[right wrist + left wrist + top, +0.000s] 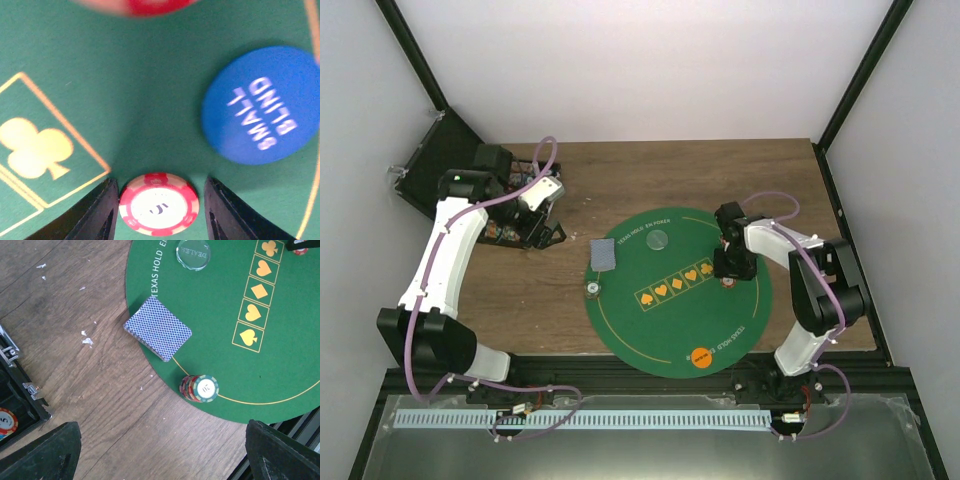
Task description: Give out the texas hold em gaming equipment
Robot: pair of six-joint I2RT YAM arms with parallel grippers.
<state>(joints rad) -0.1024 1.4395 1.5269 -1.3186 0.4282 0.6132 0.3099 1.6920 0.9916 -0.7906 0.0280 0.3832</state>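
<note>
I'm starting at the near side of the green mat (630, 330), where an orange token (701, 356) is lying at 6 o'clock, its lettering too small to read. At 9 o'clock a short chip stack (200, 388) is sitting on the rim, and I can't count it. At 3 o'clock the right gripper (731, 272) is hanging low. Its jaws are standing apart either side of one red-and-white chip (159, 202) lying flat on the felt, and a sliver of green is showing beside it, so I'm judging nothing pinched. The blue small-blind token (262, 105) is lying just beside the chip, hidden under the arm from above, and something red is blurring at the wrist view's far edge. I'm reading this as staking that seat, though I can't tell whether it is setting down or collecting. The next move is calling for a straight vertical motion clear of the blue token. Farther off, the card deck (157, 329) is resting face down at 10 o'clock and the clear dealer button (193, 252) at 12. Farthest, the left gripper (167, 455) is hovering wide and empty near the black case (425, 170), whose contents are mostly cut off.
</note>
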